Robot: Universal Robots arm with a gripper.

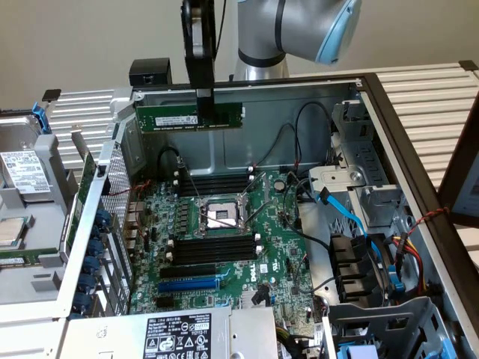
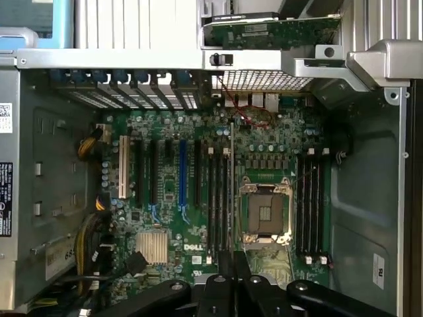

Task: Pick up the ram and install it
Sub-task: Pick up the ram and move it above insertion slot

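Fingers (image 1: 200, 82) of the gripper (image 1: 203, 116) are closed narrowly on the ram (image 1: 165, 118), pinching its upper edge near mid-length. The green stick hangs level, long edge horizontal and label facing the exterior camera, with more of its length sticking out to the left of the grip than to the right in that view. It is in the air over the rear part of the open computer case (image 1: 389, 120), in front of the back wall and well clear of the motherboard (image 1: 277, 247) below. In the wrist view the stick shows edge-on as a thin line running out from the fingertips, parallel to the long black memory slots (image 1: 213, 247) that flank the processor socket (image 1: 221, 215). As far as can be seen, those slots look empty. Judging from this, the pick-up is done and the job stands at the carry, with the stick aloft and not yet over a slot. Seating it would call for keeping the stick parallel to one black slot rather than the blue expansion slot (image 1: 187, 285), and directly above it. The bottom edge must meet the slot squarely, and the push must be straight down. A tilt along the length could jam one end, and the loose cables (image 1: 299, 224) beside the socket lie close to the path.
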